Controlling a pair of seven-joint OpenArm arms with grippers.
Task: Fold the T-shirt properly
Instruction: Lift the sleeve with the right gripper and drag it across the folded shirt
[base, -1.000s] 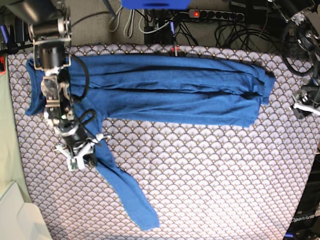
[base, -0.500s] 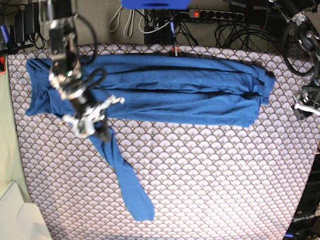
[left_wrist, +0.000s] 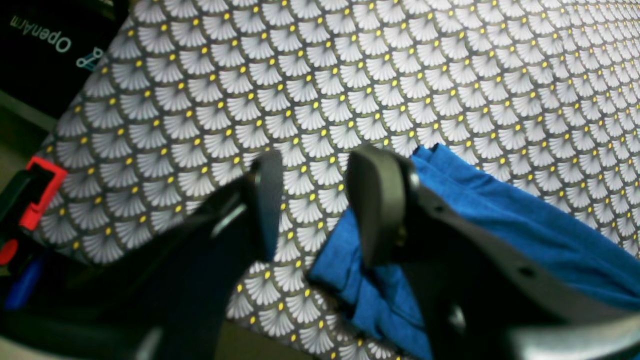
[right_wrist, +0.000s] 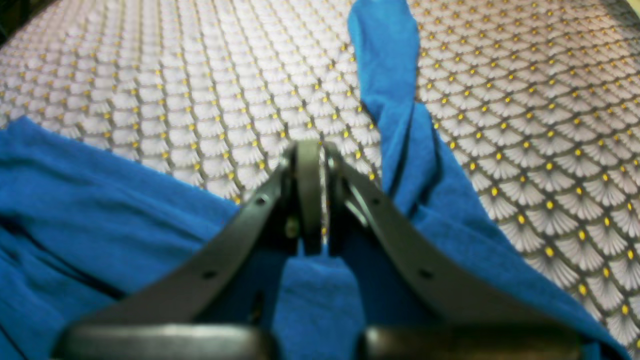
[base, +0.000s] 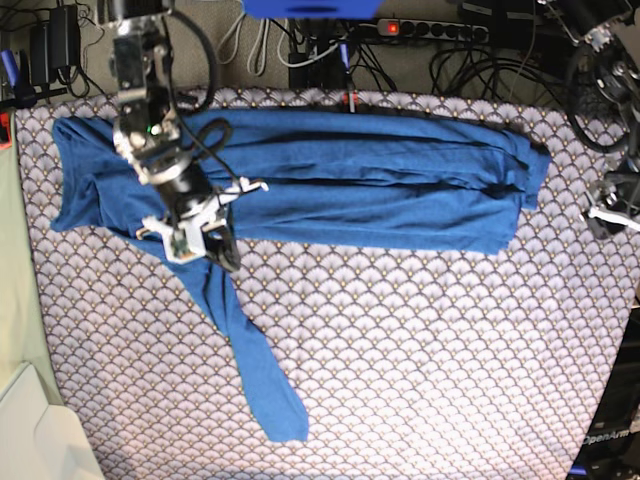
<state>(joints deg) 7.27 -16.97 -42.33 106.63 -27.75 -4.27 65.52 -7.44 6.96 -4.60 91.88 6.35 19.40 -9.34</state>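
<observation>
Sleeve (base: 245, 355) trails | right pincer (right_wrist: 312, 235) closed, grip hidden | left pincer (left_wrist: 320, 200) parted, empty

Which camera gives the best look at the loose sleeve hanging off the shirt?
The base view: it shows the whole sleeve trailing from the T-shirt across the tablecloth. The right wrist view catches only its twisted upper part beyond the shut right pincer. The left wrist view shows just another edge of the shirt, no sleeve.

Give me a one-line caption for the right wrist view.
Right gripper shut above the blue shirt, its sleeve trailing across the patterned tablecloth.
</observation>
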